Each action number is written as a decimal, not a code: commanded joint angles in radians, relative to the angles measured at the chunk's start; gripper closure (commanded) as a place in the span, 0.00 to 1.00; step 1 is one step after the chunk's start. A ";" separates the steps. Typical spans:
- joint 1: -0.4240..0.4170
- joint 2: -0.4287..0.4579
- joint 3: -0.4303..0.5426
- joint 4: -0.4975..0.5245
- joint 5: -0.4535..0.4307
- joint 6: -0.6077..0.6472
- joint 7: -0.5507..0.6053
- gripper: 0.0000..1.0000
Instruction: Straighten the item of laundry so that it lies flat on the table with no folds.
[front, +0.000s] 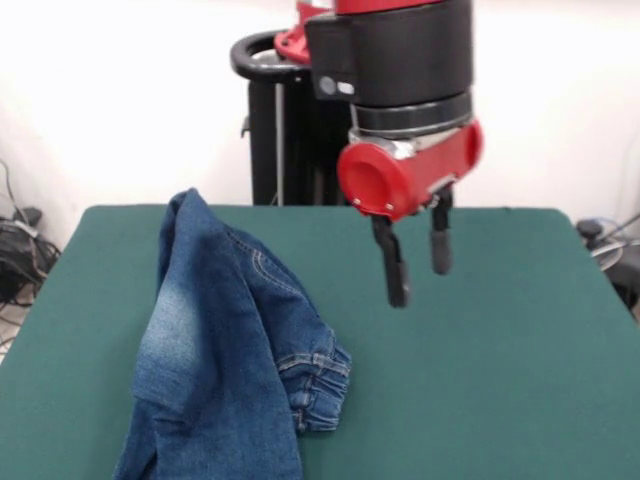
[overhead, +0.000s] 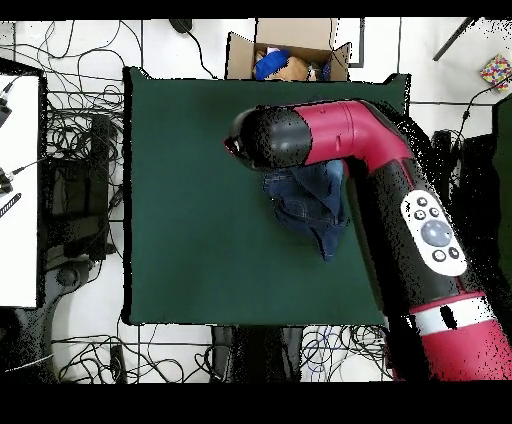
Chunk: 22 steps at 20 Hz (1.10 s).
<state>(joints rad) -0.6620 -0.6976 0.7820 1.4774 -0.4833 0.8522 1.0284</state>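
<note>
The item of laundry (front: 220, 360), a pair of blue denim jeans with faded patches, lies bunched and folded on the left part of the dark green table (front: 480, 380), running off the picture's bottom edge. The gathered waistband curls at its right side. My gripper (front: 418, 262) hangs open above the table to the right of the jeans, with nothing between its two black fingers. In the overhead view the jeans (overhead: 310, 205) show partly under the red arm (overhead: 380, 160), which hides the gripper. The table's cloth (overhead: 200, 200) surrounds them.
An open cardboard box (overhead: 290, 55) with coloured things in it stands past the table's far edge in the overhead view. Cables and equipment (overhead: 70, 190) lie on the floor beside the table. A black stand (front: 275, 120) rises behind the table.
</note>
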 joint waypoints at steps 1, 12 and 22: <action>0.058 0.036 -0.132 -0.103 0.029 0.127 0.186 0.00; -0.013 0.134 -0.132 -0.096 0.032 0.057 0.071 0.00; 0.003 0.221 -0.149 -0.212 -0.017 0.099 0.016 0.00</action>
<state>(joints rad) -0.6887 -0.5401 0.7214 1.3331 -0.4701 0.8576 1.0284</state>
